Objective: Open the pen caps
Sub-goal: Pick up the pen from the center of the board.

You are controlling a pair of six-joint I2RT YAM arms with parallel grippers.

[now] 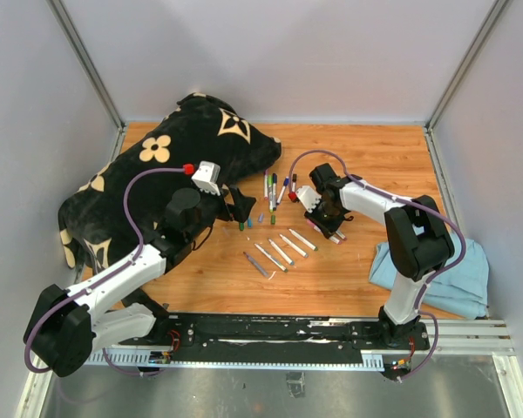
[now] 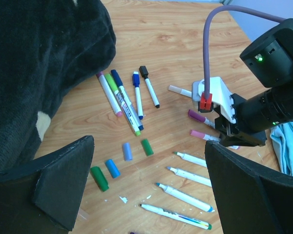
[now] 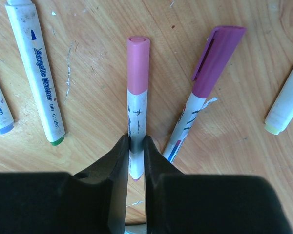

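right tool (image 3: 136, 148) low, pinching marker (image 3: 136, 113) behind pink cap (image 3: 138, 63)

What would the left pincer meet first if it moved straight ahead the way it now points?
Probably none of the loose caps on the table, as it points almost level, well above them; depth is hard to judge.

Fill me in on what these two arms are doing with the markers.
The right gripper is shut on the barrel of a pink-capped marker lying on the table, with its pink cap on. The left gripper hangs open above four loose caps beside a black plush item. Several uncapped markers lie in a row nearby. A cluster of capped markers waits further back.
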